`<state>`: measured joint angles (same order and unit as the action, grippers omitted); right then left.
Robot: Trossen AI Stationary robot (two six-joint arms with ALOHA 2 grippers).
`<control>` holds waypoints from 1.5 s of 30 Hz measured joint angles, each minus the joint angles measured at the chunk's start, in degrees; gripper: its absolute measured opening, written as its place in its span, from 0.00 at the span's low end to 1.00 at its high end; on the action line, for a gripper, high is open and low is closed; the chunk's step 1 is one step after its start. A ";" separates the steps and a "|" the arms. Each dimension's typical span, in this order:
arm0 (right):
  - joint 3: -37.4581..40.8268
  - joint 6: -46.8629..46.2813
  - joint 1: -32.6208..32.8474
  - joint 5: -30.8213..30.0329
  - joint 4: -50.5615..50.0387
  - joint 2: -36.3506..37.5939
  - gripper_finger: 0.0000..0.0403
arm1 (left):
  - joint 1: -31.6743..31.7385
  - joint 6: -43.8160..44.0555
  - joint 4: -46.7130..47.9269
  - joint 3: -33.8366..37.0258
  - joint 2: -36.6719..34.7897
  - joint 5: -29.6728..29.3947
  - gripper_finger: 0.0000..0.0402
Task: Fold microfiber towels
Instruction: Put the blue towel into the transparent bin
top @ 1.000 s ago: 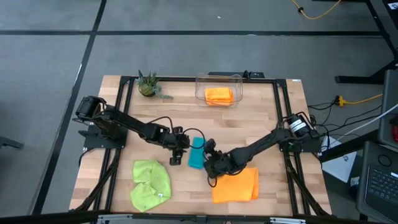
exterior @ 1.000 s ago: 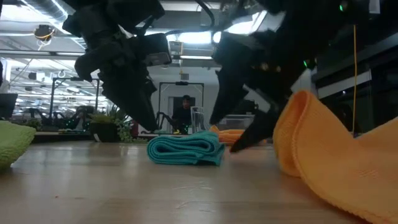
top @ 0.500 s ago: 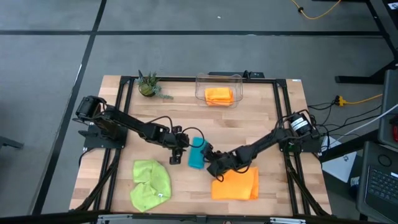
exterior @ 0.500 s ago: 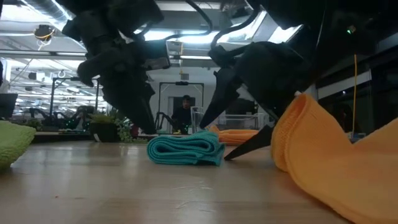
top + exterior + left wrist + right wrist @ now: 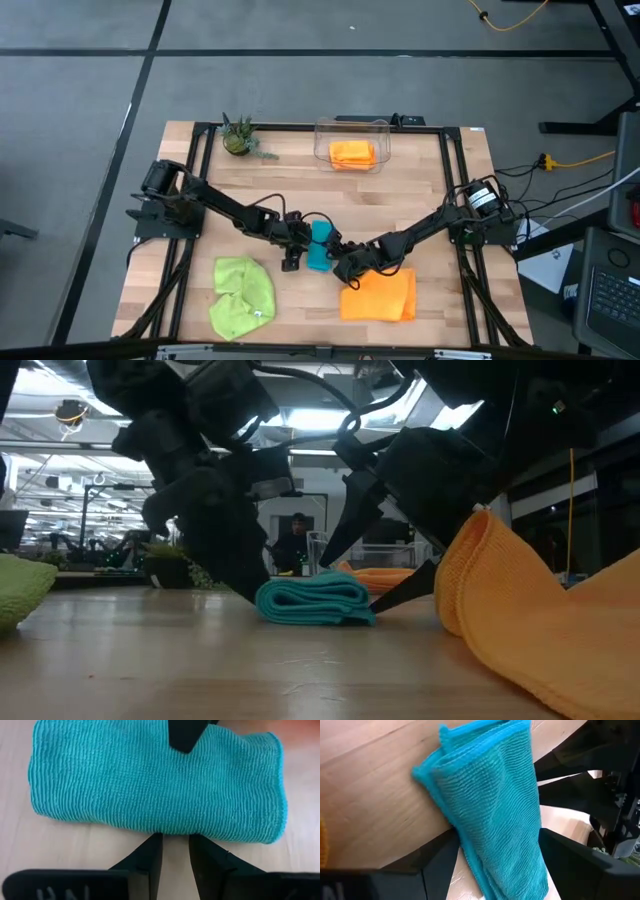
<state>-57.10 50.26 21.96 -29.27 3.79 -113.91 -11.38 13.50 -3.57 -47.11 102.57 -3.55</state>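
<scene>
A folded teal towel [image 5: 320, 245] lies flat on the wooden table near its middle. My left gripper [image 5: 175, 840] stands at the towel's left long edge, slanting down, its fingers a narrow gap apart with nothing between them. My right gripper [image 5: 497, 835] comes from the right, wide open and rolled. One finger [image 5: 400, 595] is low at the table beside the towel, the other [image 5: 345, 520] above it, so the towel's near end lies between them. A crumpled orange towel [image 5: 380, 295] lies at the front right and a lime green one [image 5: 243, 293] at the front left. My left gripper meets the teal towel's left long edge [image 5: 172, 831] with both fingertips [image 5: 150, 850]. They slant down from the table's left side and point across the towel, which lies flat on the table. My right gripper straddles the towel's near end [image 5: 505, 870]; whether its fingers touch it, I cannot tell.
A clear plastic bin [image 5: 352, 128] holding a folded orange towel [image 5: 352, 152] stands at the far edge, with a small potted plant [image 5: 238, 138] to its left. Bare wood lies between the bin and the grippers. A person shows far off in the room [image 5: 297, 540].
My left gripper has come down and toward the table's right against the teal towel, which has slid a little to the right, still flat and folded. My right gripper has sunk slightly and rolled, one finger now low at the table, then kept still.
</scene>
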 joint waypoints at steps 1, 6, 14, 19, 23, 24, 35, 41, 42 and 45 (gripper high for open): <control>0.00 -0.04 0.00 0.02 -0.02 0.00 0.69 | 0.00 -0.01 -0.57 0.00 0.08 0.19 0.23; 0.03 -0.30 0.00 0.08 -0.03 0.00 0.69 | -0.04 -0.05 -1.58 0.00 0.19 0.68 0.23; 0.17 -0.46 -0.09 0.52 1.78 -0.04 0.66 | 0.00 -0.07 -5.73 -0.06 2.30 1.62 0.23; 0.17 -1.75 -0.15 1.63 1.71 -0.07 0.61 | 0.54 -0.02 -6.79 -0.11 2.78 2.00 0.23; 0.17 -1.92 -0.15 1.97 1.65 -0.11 0.57 | 0.72 -0.03 -6.06 -0.89 2.82 2.12 0.23; 0.17 -1.98 -0.15 2.04 1.61 -0.11 0.56 | 0.72 -0.05 -5.75 -1.09 2.82 2.10 0.23; 0.20 -22.39 -0.10 3.53 0.30 -0.26 0.24 | 0.72 -0.01 -4.75 -1.44 2.82 1.96 0.23; -0.02 -33.10 -0.03 2.29 0.51 -0.13 0.04 | 0.37 -0.04 -3.35 -1.42 1.81 2.25 0.23; -0.11 -34.58 0.00 1.87 0.21 0.11 0.04 | 0.29 -0.03 -2.43 -1.42 1.12 2.43 0.23; -0.44 -37.38 0.00 1.37 -2.61 1.81 0.04 | -0.27 -0.05 3.25 -1.40 -3.38 2.12 0.23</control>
<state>-57.54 12.88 21.96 -27.91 1.17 -112.10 -11.65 13.45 -0.31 -48.51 99.18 -1.43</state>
